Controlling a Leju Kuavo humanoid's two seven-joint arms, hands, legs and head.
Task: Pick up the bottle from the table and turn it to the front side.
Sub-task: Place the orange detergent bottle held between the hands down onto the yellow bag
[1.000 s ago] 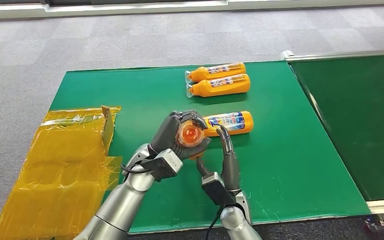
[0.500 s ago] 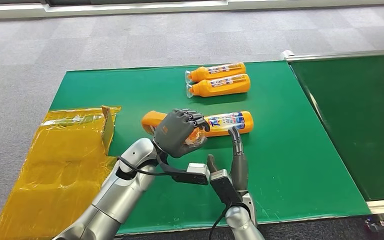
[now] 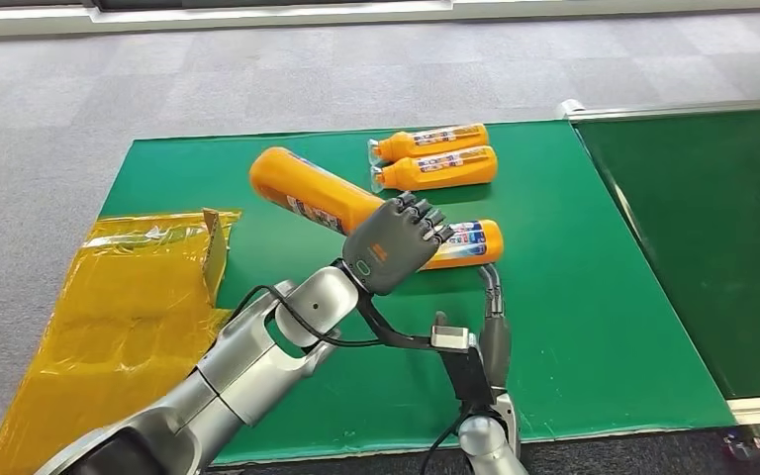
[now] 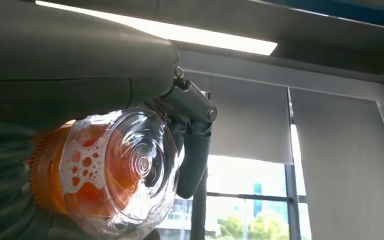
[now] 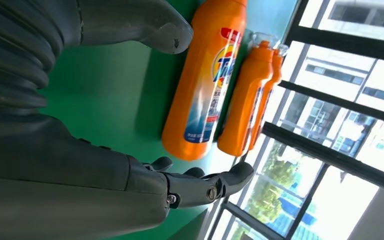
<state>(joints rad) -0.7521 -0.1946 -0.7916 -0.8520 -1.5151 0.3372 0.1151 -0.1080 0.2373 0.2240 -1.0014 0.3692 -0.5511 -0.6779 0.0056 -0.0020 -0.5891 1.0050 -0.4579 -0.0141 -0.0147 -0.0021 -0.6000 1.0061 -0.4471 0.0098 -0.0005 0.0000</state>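
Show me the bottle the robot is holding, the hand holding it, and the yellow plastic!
Held bottle (image 3: pixel 297 193), head view, on its orange body above the fingers.
Left hand (image 3: pixel 392 247), head view, on the grey back of the hand.
Yellow plastic (image 3: pixel 129 327), head view, on its flat middle.

The silver arms (image 3: pixel 257 361) ended in dark grey hands, the left hand (image 3: pixel 393 244) and right hand (image 3: pixel 490 322), with black cables (image 3: pixel 302 322) looping at the wrists.
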